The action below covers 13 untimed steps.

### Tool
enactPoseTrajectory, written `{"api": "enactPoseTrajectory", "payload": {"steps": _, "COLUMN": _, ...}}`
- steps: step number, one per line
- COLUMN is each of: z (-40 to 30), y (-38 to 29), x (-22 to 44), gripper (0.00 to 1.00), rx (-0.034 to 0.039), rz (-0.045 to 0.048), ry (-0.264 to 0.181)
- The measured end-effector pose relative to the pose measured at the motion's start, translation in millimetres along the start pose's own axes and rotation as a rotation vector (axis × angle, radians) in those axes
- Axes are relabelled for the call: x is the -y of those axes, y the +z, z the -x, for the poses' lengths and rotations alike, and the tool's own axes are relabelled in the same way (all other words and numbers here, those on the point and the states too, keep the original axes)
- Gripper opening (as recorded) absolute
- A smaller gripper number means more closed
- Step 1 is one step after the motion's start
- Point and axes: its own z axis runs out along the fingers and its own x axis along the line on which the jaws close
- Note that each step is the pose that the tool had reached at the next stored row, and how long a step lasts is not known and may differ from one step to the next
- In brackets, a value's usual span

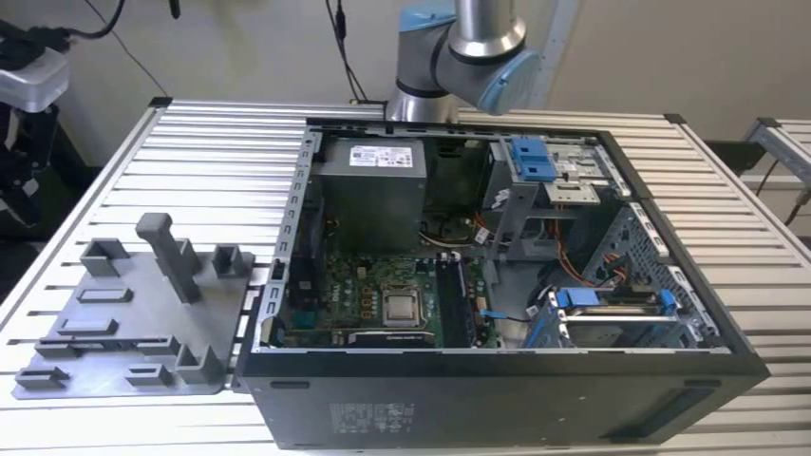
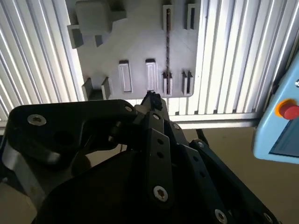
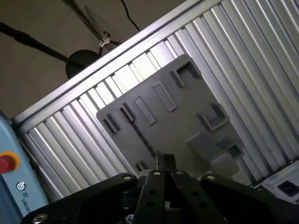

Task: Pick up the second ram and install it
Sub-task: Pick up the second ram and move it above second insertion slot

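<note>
Where the slatted metal table (image 1: pixel 216 142) spreads across the exterior view, an open computer case (image 1: pixel 507 399) is seen lying on it toward the exterior view's right. A green motherboard (image 1: pixel 342 285) is exposed on the floor of the case. Behind the case, the grey-and-blue arm (image 1: pixel 469 57) is seen rising out of the frame. On the exterior view's left, just beside the case, a flat grey tray (image 1: pixel 127 304) with raised holders is laid on the table.

The same tray is looked down on in both wrist views, with the table slats around it. A pale blue control box with a red button (image 2: pixel 288 111) is seen off the table's edge in the second wrist view.

The black gripper (image 2: pixel 152 99) is held in the air above the tray. Its fingertips (image 3: pixel 160 164) are seen drawn together in the first wrist view, with nothing clamped between them.

The second ram (image 2: pixel 167 42) is found in the second wrist view as a thin dark line. It is stood on its edge in one of the tray's long slots, gripped at each end by small grey holders. It is not touched by the gripper, whose tips are seen near the closer end of that slot.
</note>
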Motion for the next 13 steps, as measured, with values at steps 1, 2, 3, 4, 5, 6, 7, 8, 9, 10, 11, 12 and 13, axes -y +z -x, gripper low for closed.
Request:
{"api": "enactPoseTrajectory", "payload": {"steps": 1, "z": 0.0, "y": 0.1, "x": 0.0, "gripper": 0.11, "rx": -0.0002, "rz": 0.0004, "ry": -0.017}}
{"api": "enactPoseTrajectory", "payload": {"steps": 2, "z": 0.0, "y": 0.4, "x": 0.0, "gripper": 0.11, "rx": -0.0002, "rz": 0.0009, "ry": -0.037}}
{"api": "enactPoseTrajectory", "payload": {"steps": 3, "z": 0.0, "y": 0.5, "x": 0.0, "gripper": 0.11, "rx": -0.0005, "rz": 0.0013, "ry": -0.055}}
{"api": "enactPoseTrajectory", "payload": {"steps": 4, "z": -0.1, "y": 0.5, "x": 0.0, "gripper": 0.11, "rx": -0.0008, "rz": 0.0018, "ry": -0.073}}
{"api": "enactPoseTrajectory", "payload": {"steps": 5, "z": -0.1, "y": 0.7, "x": 0.0, "gripper": 0.11, "rx": -0.0011, "rz": 0.0023, "ry": -0.091}}
{"api": "enactPoseTrajectory", "payload": {"steps": 6, "z": -0.1, "y": 0.8, "x": 0.0, "gripper": 0.11, "rx": -0.0013, "rz": 0.0028, "ry": -0.109}}
{"api": "enactPoseTrajectory", "payload": {"steps": 7, "z": -0.1, "y": 0.8, "x": 0.0, "gripper": 0.11, "rx": -0.0015, "rz": 0.0032, "ry": -0.127}}
{"api": "enactPoseTrajectory", "payload": {"steps": 8, "z": -0.1, "y": 0.9, "x": 0.0, "gripper": 0.11, "rx": -0.0018, "rz": 0.0037, "ry": -0.145}}
{"api": "enactPoseTrajectory", "payload": {"steps": 9, "z": -0.1, "y": 1.0, "x": 0.0, "gripper": 0.11, "rx": -0.0021, "rz": 0.0042, "ry": -0.164}}
{"api": "enactPoseTrajectory", "payload": {"steps": 10, "z": -0.1, "y": 1.1, "x": 0.0, "gripper": 0.11, "rx": -0.0023, "rz": 0.0046, "ry": -0.182}}
{"api": "enactPoseTrajectory", "payload": {"steps": 11, "z": -0.1, "y": 1.2, "x": 0.0, "gripper": 0.11, "rx": -0.0026, "rz": 0.0052, "ry": -0.200}}
{"api": "enactPoseTrajectory", "payload": {"steps": 12, "z": -0.1, "y": 1.3, "x": 0.0, "gripper": 0.11, "rx": -0.0029, "rz": 0.0056, "ry": -0.218}}
{"api": "enactPoseTrajectory", "payload": {"steps": 13, "z": -0.1, "y": 1.4, "x": 0.0, "gripper": 0.11, "rx": -0.0032, "rz": 0.0061, "ry": -0.236}}
